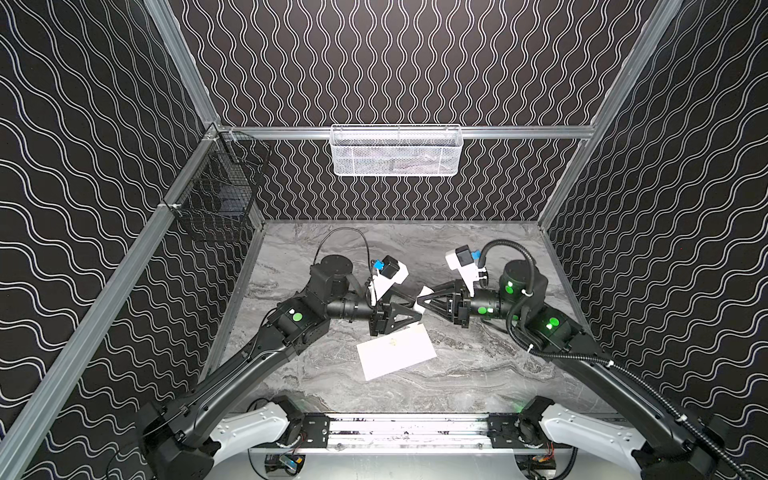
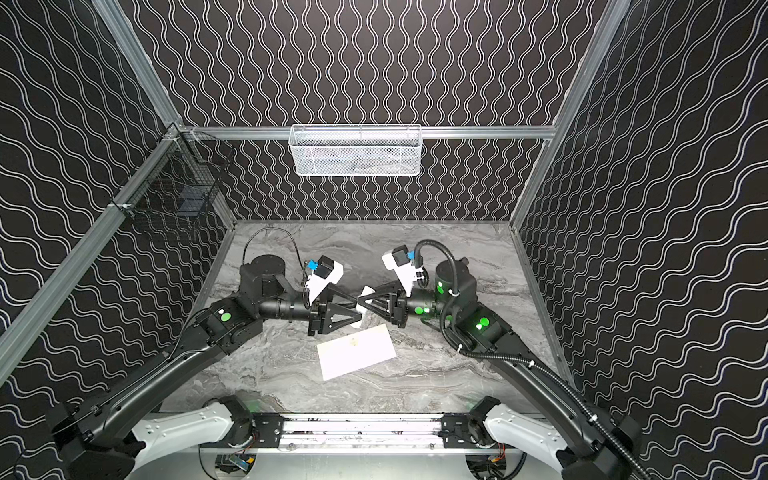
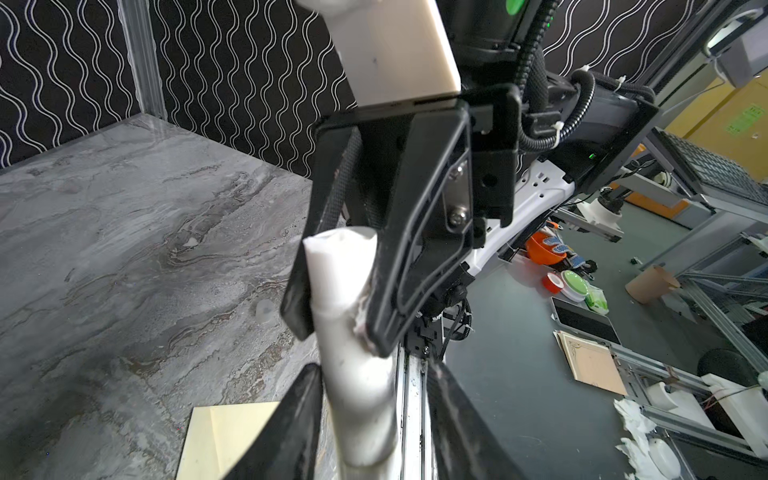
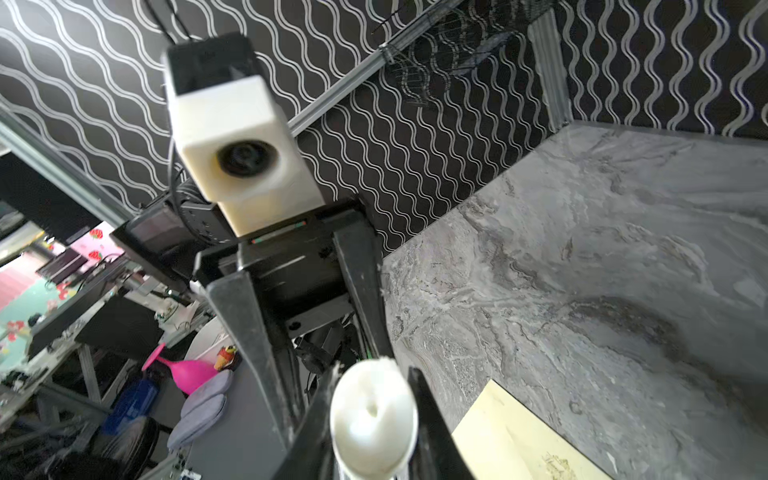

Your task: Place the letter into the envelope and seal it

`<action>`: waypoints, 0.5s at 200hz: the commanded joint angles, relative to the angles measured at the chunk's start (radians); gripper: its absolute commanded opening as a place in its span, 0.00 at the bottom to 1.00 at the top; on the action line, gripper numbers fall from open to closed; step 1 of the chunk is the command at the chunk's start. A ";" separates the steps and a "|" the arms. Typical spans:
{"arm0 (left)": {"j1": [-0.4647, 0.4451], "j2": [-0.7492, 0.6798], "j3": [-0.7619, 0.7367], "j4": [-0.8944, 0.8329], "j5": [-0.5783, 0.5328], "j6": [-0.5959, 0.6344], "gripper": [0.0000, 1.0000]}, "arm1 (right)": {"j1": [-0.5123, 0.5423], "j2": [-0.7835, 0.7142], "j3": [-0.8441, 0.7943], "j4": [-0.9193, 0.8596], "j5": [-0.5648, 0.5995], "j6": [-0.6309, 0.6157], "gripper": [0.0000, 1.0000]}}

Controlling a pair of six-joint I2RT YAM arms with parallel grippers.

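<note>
envelope (image 1: pixel 397 353): flat on the surface (image 1: pixel 478 374), below both pincers and on their base side, touched by neither; cream, emblem face up, lying slightly askew.
letter: not seen in any view; likely already inside the envelope, though not provable from here.
seal: stuck down or not, cannot tell.
left pincer (image 3: pixel 374 370): raised off the surface, tip to tip with the right one; jaws partly spread around the lower part of the white cylinder (image 3: pixel 345 257), one finger clear of it, so no firm grip.
right pincer (image 3: pixel 340 332): narrow, clamped on the upper part of the white cylinder, both fingers pressed against its sides.
white cylinder: in the air between the two tips, above the far edge of the envelope; possibly a glue stick, judged by shape alone.
beyond the pincers: white mesh basket (image 1: pixel 395 151) and black wire basket (image 1: pixel 216 199), hung high at the back, well apart from both tips, not involved.
done: insertion, as far as can be judged.
left: sealing; probably bringing the white cylinder down to the envelope, then pressing it closed.
</note>
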 commanded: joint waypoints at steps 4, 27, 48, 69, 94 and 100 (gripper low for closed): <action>-0.004 0.005 -0.019 0.042 -0.033 0.006 0.48 | 0.009 -0.057 -0.080 0.215 0.166 0.183 0.06; -0.020 0.027 -0.011 0.021 -0.055 0.021 0.51 | 0.026 -0.073 -0.108 0.226 0.217 0.188 0.06; -0.045 0.043 0.013 -0.015 -0.101 0.045 0.51 | 0.036 -0.059 -0.100 0.215 0.215 0.178 0.07; -0.075 0.057 0.045 -0.065 -0.169 0.079 0.47 | 0.043 -0.047 -0.095 0.211 0.214 0.170 0.07; -0.085 0.064 0.061 -0.081 -0.211 0.087 0.37 | 0.044 -0.038 -0.093 0.204 0.212 0.164 0.07; -0.086 0.065 0.062 -0.080 -0.213 0.088 0.35 | 0.044 -0.037 -0.093 0.203 0.212 0.163 0.08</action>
